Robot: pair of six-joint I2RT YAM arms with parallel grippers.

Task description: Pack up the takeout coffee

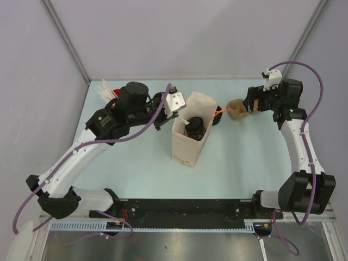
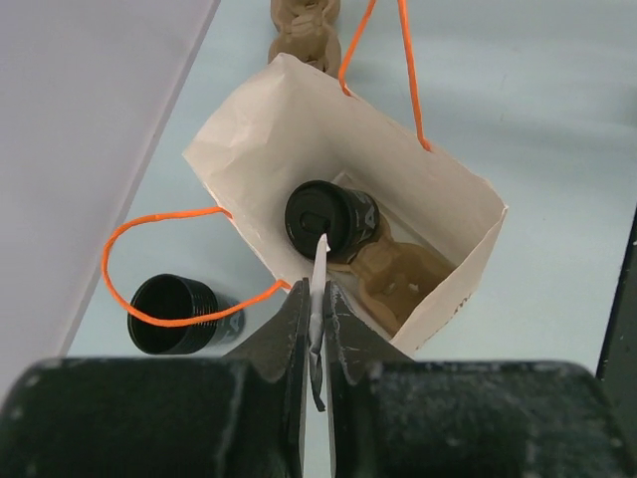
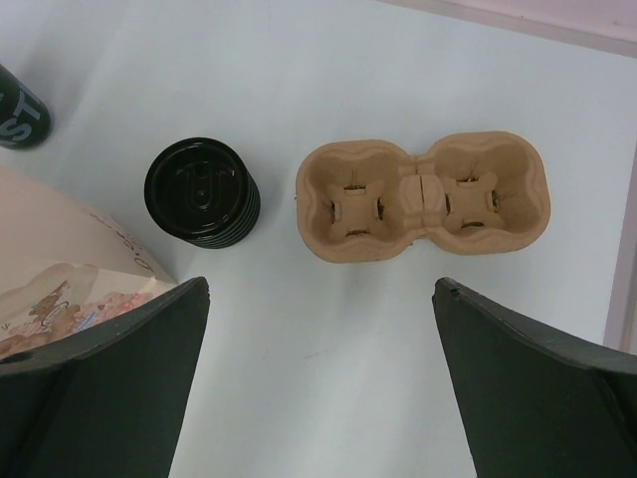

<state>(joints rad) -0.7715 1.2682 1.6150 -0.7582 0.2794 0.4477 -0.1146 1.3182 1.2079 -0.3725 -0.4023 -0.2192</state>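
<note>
The takeout coffee [image 2: 326, 218], a black cup with a lid, stands inside the white paper bag [image 2: 267, 129] on a brown insert. From above, the takeout coffee [image 1: 195, 128] shows through the open top of the bag [image 1: 185, 148]. My left gripper [image 2: 317, 291] is shut, with a thin strip of paper pinched between its fingers. It sits at the bag's upper left corner [image 1: 173, 110]. My right gripper [image 3: 320, 284] stands wide open over bare table, just short of a brown pulp cup carrier [image 3: 423, 194].
A squat black ribbed piece with a lid [image 3: 202, 192] sits between the bag and the carrier [image 1: 236, 109]. An open black ribbed cup [image 2: 174, 314] stands behind the bag under an orange handle [image 2: 159, 269]. White sticks [image 1: 106, 89] show behind the left arm.
</note>
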